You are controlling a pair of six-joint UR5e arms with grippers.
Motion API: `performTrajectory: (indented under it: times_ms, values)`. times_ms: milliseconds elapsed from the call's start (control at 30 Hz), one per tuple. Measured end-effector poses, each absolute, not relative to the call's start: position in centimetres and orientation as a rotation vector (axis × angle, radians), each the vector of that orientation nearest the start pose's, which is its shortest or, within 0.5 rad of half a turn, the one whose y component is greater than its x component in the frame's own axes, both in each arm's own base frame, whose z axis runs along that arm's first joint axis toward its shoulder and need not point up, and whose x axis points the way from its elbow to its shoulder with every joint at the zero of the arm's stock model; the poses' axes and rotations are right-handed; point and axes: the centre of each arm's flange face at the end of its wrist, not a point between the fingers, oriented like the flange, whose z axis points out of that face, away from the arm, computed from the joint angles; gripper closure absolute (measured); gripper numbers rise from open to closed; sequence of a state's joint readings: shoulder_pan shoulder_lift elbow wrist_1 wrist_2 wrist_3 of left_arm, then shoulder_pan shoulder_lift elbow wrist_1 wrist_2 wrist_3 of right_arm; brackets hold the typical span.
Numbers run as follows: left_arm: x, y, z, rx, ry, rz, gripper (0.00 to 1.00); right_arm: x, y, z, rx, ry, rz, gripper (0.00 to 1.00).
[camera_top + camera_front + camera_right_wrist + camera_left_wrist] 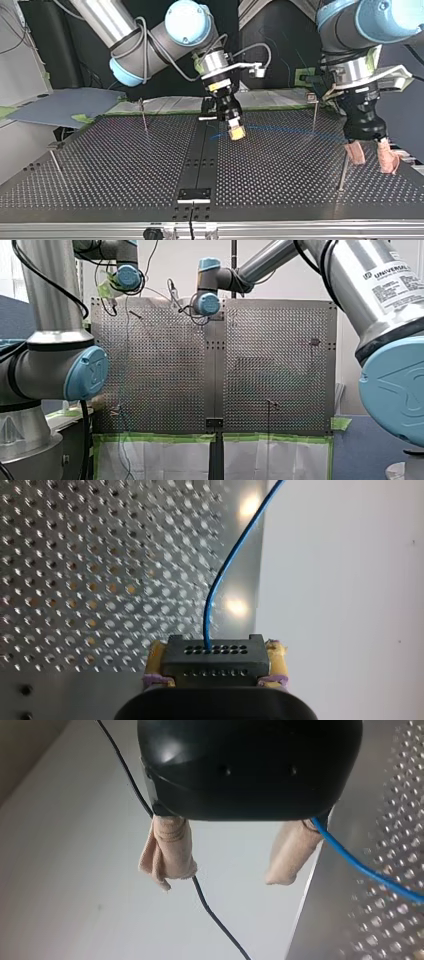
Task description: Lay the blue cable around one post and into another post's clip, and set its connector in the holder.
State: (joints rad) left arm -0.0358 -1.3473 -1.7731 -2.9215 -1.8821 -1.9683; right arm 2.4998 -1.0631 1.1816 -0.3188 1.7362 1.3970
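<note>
Where the connector (212, 664) sits: clamped between the yellow pads (156, 656) of my right gripper (215, 652), its holed face pointing ahead of the fingers.
Blue cable (220, 580): leaves the connector's holed face, runs ahead of the right fingers and bends off past the edge of the table (100, 580). In the top view it crosses low over the table toward my left gripper (372, 160).
Right arm pose: in the top view the wrist is bent down and the gripper is tilted, with its fingertips just to the right of the table's dark middle strip.
Left arm pose: the gripper points almost straight down at the table's side edge. Its beige fingers (170, 852) are apart with nothing between them.
Cable at the left fingers: it passes just beside one beige finger on its outer side, not between the two.
Black wire (215, 920): runs close by the other beige finger.
Edges: the table's edge lies under one left finger, and the other hangs beyond it over a pale surface.
Room: a thin post (343, 170) stands just beside the left fingers. A second post (314, 112) stands farther back, near the cable. Bare perforated table lies between the two grippers.
</note>
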Motion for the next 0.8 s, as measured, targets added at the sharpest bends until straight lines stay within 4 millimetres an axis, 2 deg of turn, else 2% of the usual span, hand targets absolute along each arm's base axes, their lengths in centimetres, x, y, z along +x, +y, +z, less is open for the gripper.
performTrajectory:
  times_ms: [167,500,700,800]
  values:
    - [43.2,-10.3,51.0,-0.518,1.283,-0.173,0.00,65.0,-33.5,41.3,1.545,-0.533,1.786,1.00]
    - [45.9,-6.9,52.6,-0.530,1.312,-0.176,0.00,65.1,-34.9,45.0,1.490,-0.538,1.814,1.00]
    - [48.1,-4.6,51.2,-0.526,1.345,-0.158,0.00,65.4,-35.6,46.7,1.444,-0.536,1.834,1.00]
    - [49.1,-3.3,50.1,-0.526,1.363,-0.150,0.00,65.8,-35.9,46.4,1.444,-0.535,1.831,1.00]
